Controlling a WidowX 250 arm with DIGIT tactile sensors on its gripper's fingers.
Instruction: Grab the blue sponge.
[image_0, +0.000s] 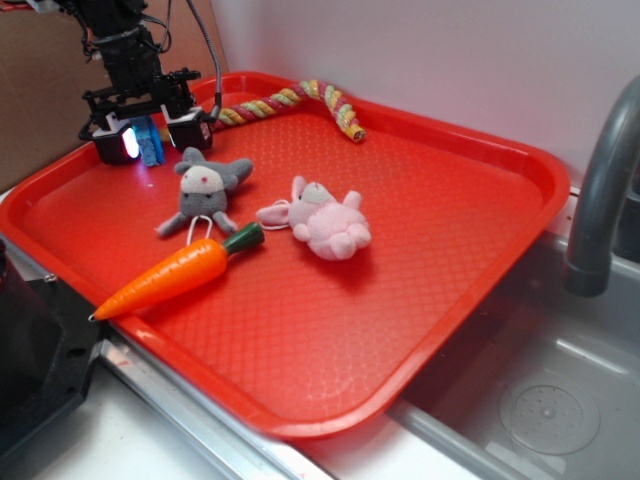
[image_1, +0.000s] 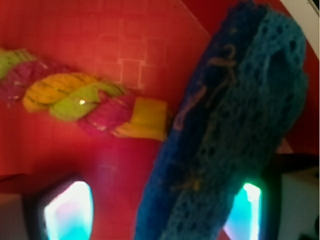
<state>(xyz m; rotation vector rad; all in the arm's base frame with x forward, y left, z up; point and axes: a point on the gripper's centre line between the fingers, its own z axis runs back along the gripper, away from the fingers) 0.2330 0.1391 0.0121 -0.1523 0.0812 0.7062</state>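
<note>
The blue sponge (image_0: 151, 147) stands on edge at the back left of the red tray (image_0: 450, 200). In the wrist view the blue sponge (image_1: 230, 125) fills the right half as a tall porous slab. My gripper (image_0: 152, 135) is lowered over it and open, with one finger on each side. In the wrist view, the gripper (image_1: 157, 212) has its right finger (image_1: 247, 212) close against the sponge. The left finger (image_1: 67, 212) stands apart from it, with bare tray between.
A braided rope toy (image_0: 290, 100) lies along the tray's back, its end (image_1: 100, 107) just beside the sponge. A grey plush mouse (image_0: 205, 190), a pink plush rabbit (image_0: 325, 220) and a toy carrot (image_0: 175, 275) lie mid-tray. A sink and a faucet (image_0: 600, 190) are at right.
</note>
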